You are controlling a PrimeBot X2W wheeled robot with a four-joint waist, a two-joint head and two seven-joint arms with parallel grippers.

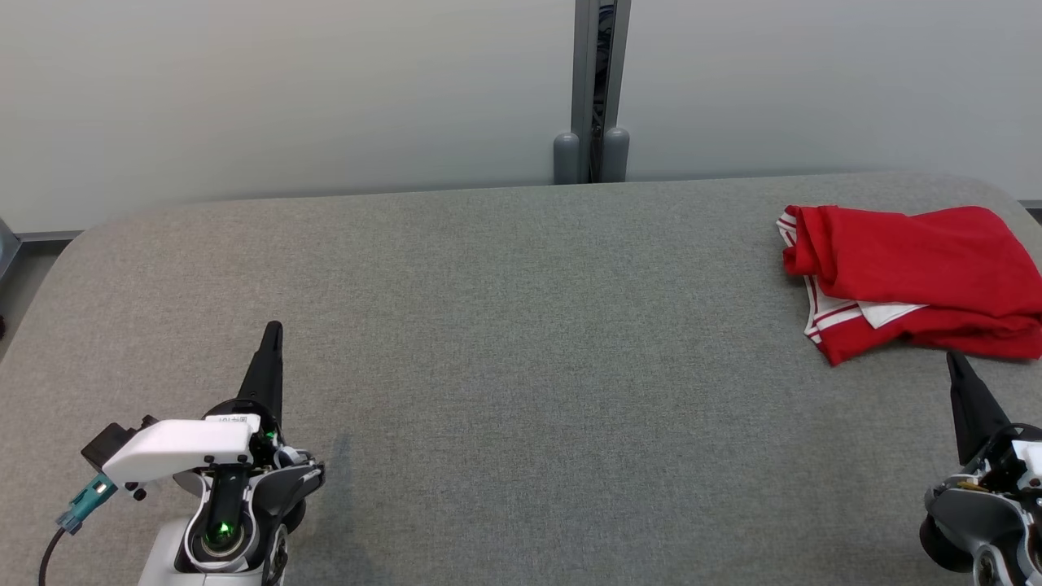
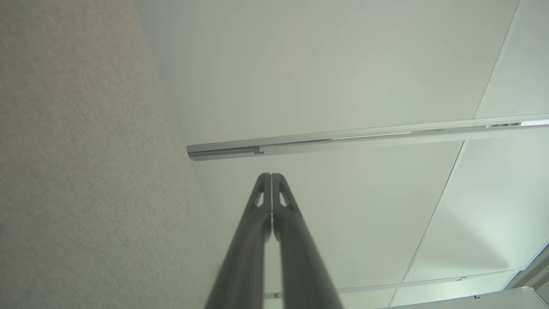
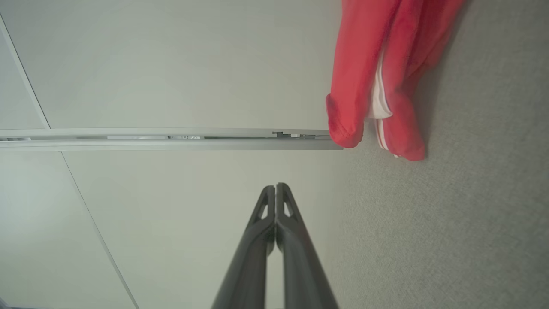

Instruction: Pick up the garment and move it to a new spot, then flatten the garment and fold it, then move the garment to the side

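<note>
The red garment lies bunched at the table's far right, just ahead of the right tool. That tool and the left tool are pressed together (holding nothing). Likely light, soft, floppy: pinch 1 thick fold near the white-striped hem.

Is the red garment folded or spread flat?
Folded over loosely: the red garment lies in stacked layers, white-striped trim peeking between them.
</note>
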